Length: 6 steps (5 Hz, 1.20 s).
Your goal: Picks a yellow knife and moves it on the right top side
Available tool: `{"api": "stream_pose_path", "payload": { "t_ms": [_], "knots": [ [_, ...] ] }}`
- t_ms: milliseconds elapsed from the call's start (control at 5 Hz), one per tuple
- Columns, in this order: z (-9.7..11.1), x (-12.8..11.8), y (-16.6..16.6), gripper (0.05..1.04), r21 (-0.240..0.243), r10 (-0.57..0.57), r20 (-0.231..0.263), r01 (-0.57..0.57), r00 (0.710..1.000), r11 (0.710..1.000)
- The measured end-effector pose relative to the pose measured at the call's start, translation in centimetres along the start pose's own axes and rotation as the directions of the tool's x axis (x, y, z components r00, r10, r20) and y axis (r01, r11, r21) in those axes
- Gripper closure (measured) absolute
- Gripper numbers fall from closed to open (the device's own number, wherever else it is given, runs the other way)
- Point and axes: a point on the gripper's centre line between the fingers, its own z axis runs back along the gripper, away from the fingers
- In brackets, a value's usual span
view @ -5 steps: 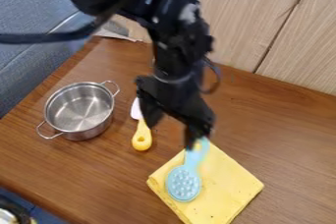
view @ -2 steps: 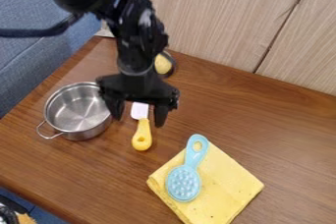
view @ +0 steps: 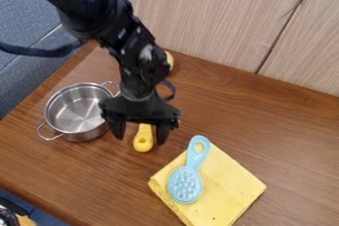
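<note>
right, we see the claw (view: 140, 138) with its fingers apart, one on each side of the yellow knife's handle (view: 143, 139), which lies on the bench (view: 218, 116) between the pot (view: 78, 113) and the yellow cloth (view: 228, 183).

Yellow knife (view: 143, 145); yellow cloth (view: 228, 183), perhaps speckled.

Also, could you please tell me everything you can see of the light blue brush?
The light blue brush, seemingly plastic, has a rounded head with raised nubs facing up and a slim handle with a hole near its end. It lies on the folded yellow cloth, head towards the camera, handle tip jutting past the cloth's upper edge. Nothing else appears to touch it.
</note>
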Motion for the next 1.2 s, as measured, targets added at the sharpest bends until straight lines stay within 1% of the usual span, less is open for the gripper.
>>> {"api": "stream_pose_path", "payload": {
  "t_ms": [200, 400, 600, 800, 1000, 1200],
  "knots": [
    [-0.1, -0.1, -0.2, 0.118, 0.0, 0.002, 0.018, -0.002, 1.0, 1.0],
    [-0.1, 0.0, -0.3, 0.396, 0.01, -0.012, 0.031, 0.012, 0.999, 1.0],
    [-0.2, -0.4, -0.3, 0.627, 0.022, -0.024, 0.031, 0.023, 0.999, 0.999],
    [-0.2, -0.4, -0.2, 0.627, 0.027, -0.018, 0.033, 0.017, 0.999, 0.999],
    [0.2, -0.3, -0.2, 0.627, 0.022, -0.022, 0.034, 0.022, 0.999, 1.0],
    [2.4, 0.8, 0.0, 0.627, -0.05, -0.001, 0.048, 0.004, 0.999, 0.999]
  ]
}}
